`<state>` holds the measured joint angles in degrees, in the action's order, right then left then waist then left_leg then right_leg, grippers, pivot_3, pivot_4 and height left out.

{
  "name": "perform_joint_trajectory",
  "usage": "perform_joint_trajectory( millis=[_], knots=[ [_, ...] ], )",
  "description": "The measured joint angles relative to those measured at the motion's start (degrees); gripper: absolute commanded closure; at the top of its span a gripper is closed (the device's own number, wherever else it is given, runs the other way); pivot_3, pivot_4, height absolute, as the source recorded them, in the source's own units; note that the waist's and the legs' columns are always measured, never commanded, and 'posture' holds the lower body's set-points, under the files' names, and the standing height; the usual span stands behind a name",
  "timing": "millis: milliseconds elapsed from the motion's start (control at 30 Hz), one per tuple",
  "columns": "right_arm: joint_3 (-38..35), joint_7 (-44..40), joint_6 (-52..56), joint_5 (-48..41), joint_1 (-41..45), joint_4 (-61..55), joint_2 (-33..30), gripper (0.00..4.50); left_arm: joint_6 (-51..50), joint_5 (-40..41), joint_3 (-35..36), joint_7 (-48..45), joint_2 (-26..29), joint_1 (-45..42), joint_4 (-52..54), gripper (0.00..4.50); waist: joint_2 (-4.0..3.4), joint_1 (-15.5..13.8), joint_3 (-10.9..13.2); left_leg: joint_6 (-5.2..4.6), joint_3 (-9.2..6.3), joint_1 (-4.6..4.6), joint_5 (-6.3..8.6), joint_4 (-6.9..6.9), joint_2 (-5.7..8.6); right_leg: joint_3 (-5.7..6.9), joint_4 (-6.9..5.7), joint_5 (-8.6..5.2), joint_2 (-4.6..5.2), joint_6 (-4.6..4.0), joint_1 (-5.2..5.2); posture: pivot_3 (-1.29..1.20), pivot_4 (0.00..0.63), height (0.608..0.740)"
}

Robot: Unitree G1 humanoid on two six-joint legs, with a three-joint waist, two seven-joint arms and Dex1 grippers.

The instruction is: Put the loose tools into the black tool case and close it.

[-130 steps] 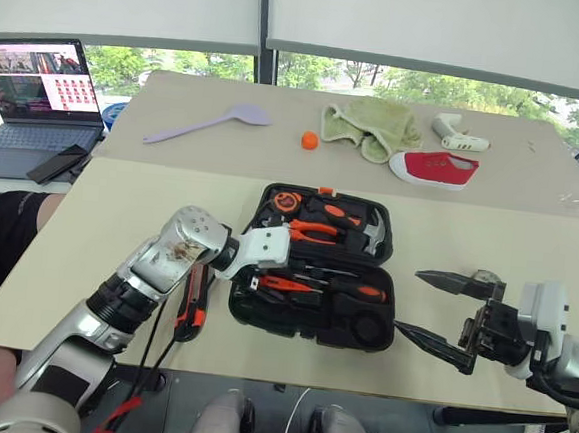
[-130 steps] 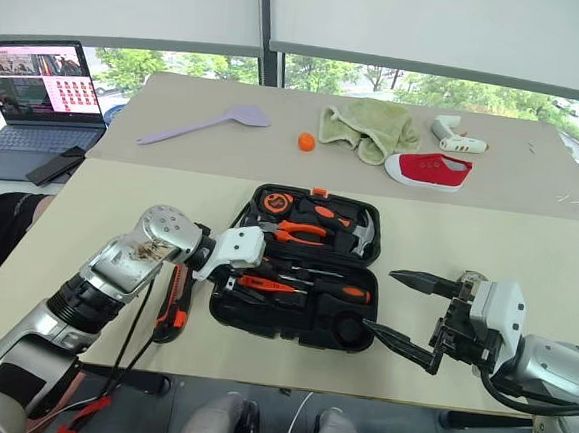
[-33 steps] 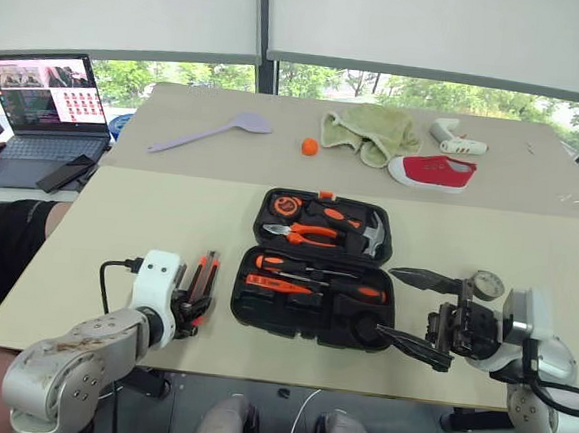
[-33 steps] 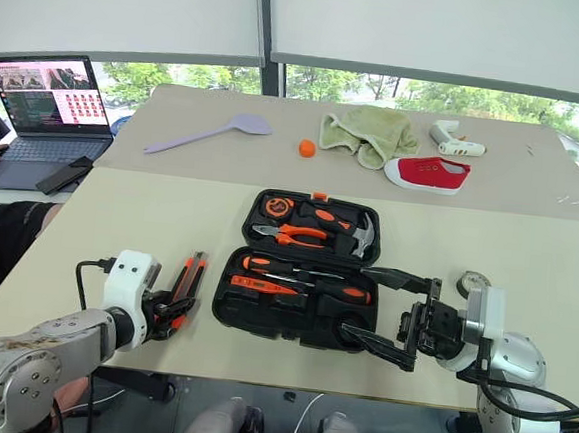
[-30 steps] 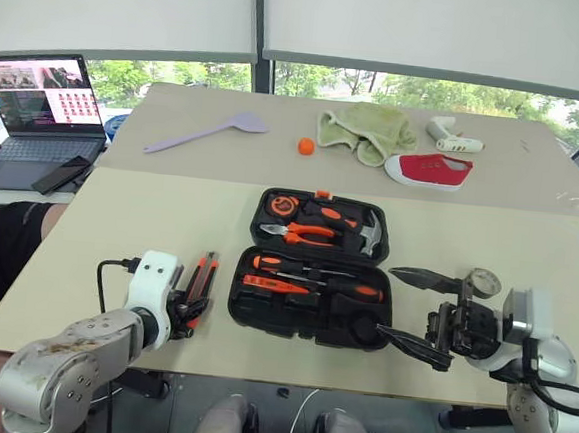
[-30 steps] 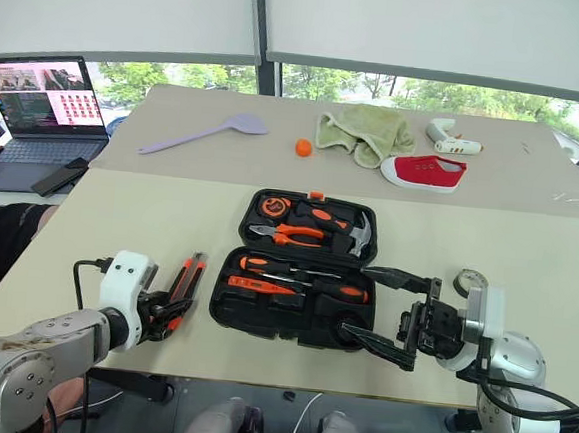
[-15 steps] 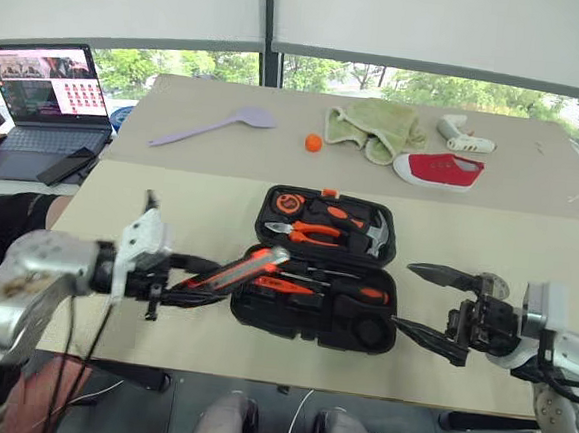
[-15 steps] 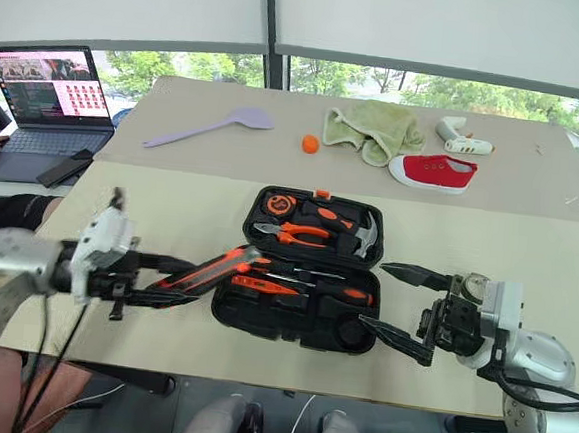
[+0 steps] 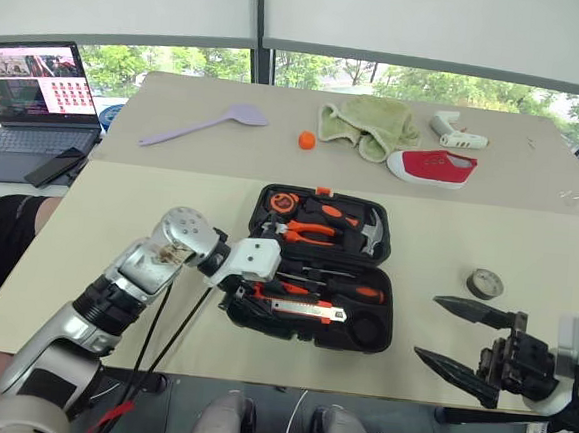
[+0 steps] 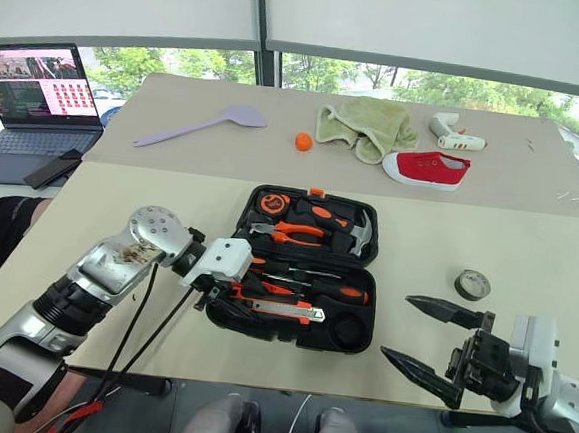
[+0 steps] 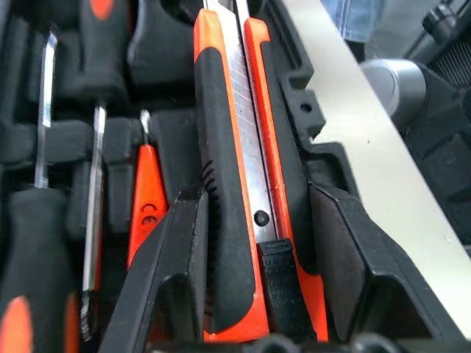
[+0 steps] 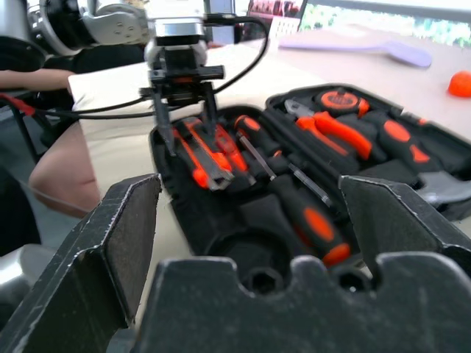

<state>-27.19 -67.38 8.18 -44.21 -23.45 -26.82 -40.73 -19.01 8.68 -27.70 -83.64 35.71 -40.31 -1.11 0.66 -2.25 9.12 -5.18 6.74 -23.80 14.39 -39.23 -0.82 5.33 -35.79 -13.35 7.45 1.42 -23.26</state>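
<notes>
Left claw point(image 11: 250, 243) around case-parallel knife point(image 11: 239, 169)

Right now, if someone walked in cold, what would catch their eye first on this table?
Probably the open black tool case in the middle of the near table, packed with orange-handled tools. The left gripper is down inside its front half with an orange-black utility knife between its fingers. Off to the right, a small grey tape roll lies loose on the table, and the right gripper hangs wide open near the table's front edge.
</notes>
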Motion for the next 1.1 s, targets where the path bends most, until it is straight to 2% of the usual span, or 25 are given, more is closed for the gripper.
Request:
perform_joint_trajectory(
  millis=[467, 533, 633, 700, 733, 833, 1000, 1100],
  knots=[
    [-0.8, 1.8, 0.0, 0.1, 0.8, -0.2, 0.0, 0.00, -2.9, -3.3, -1.6, -0.2, 0.1, -0.7, 1.8, 2.89, -0.01, 0.0, 0.0, -0.02, -0.09, 0.02, 0.01, -0.11, 0.00, -0.01, -0.06, 0.01, 0.01, 0.01, 0.06, 0.00, 0.150, 0.740],
    [-0.6, 1.9, 0.1, 0.2, 1.7, -0.1, 0.0, 0.00, -3.3, -4.0, -1.8, 0.5, 0.1, 0.3, 2.6, 1.89, -0.02, -0.1, 0.0, -0.02, -0.09, 0.03, 0.01, -0.13, 0.00, -0.02, -0.07, 0.01, 0.01, 0.01, 0.07, 0.00, 0.150, 0.740],
    [-0.3, 2.2, 0.1, 0.2, 2.5, -0.1, 0.0, 0.00, -3.1, -3.9, -1.4, 0.8, 0.1, 0.5, 3.9, 1.04, -0.06, -0.5, 0.0, -0.09, -0.15, 0.02, 0.06, -0.36, -0.01, 0.04, -0.12, 0.01, 0.04, 0.02, 0.16, 0.00, 0.150, 0.740],
    [-0.2, 2.1, 0.1, 0.2, 2.6, 0.0, 0.0, 0.00, -3.1, -4.1, -0.6, 2.2, -0.1, 0.7, 3.8, 0.23, -0.06, -0.5, 0.0, -0.21, -0.15, -0.04, 0.14, -0.51, -0.03, 0.02, -0.15, 0.03, 0.05, 0.06, 0.16, 0.00, 0.150, 0.740],
    [-0.1, 2.1, 0.1, 0.2, 2.6, 0.1, 0.0, 0.00, -2.6, -4.1, -0.2, 2.8, -0.5, 0.8, 3.7, 0.11, -0.05, -0.5, 0.0, -0.24, -0.16, -0.07, 0.15, -0.53, -0.03, 0.00, -0.13, 0.04, 0.06, 0.09, 0.13, 0.00, 0.150, 0.740],
    [0.0, 2.0, 0.1, 0.2, 2.8, 0.3, 0.0, 0.00, -1.5, -2.1, 1.6, 4.5, -3.8, 1.2, 3.7, 0.11, -0.04, -0.4, 0.0, -0.29, -0.15, -0.17, 0.19, -0.62, -0.02, -0.03, -0.12, 0.07, 0.09, 0.15, 0.11, 0.00, 0.150, 0.740],
    [1.1, 2.0, 0.1, 0.3, 3.0, 0.5, 0.0, 0.00, -4.8, 6.3, 7.7, 6.2, -7.2, 2.2, 7.6, 0.11, -0.03, 0.0, 0.0, -0.24, -0.16, -0.22, 0.15, -0.65, -0.03, -0.02, -0.16, 0.07, 0.09, 0.15, 0.07, 0.00, 0.150, 0.740],
    [1.5, 2.1, 0.1, 0.5, 3.5, 0.9, 0.1, 0.00, -3.3, 7.2, 8.8, 6.8, -7.0, 3.2, 7.9, 0.86, -0.04, 0.1, 0.0, -0.22, -0.15, -0.16, 0.14, -0.64, -0.03, -0.02, -0.18, 0.08, 0.07, 0.15, 0.10, 0.00, 0.150, 0.740]
  ],
)
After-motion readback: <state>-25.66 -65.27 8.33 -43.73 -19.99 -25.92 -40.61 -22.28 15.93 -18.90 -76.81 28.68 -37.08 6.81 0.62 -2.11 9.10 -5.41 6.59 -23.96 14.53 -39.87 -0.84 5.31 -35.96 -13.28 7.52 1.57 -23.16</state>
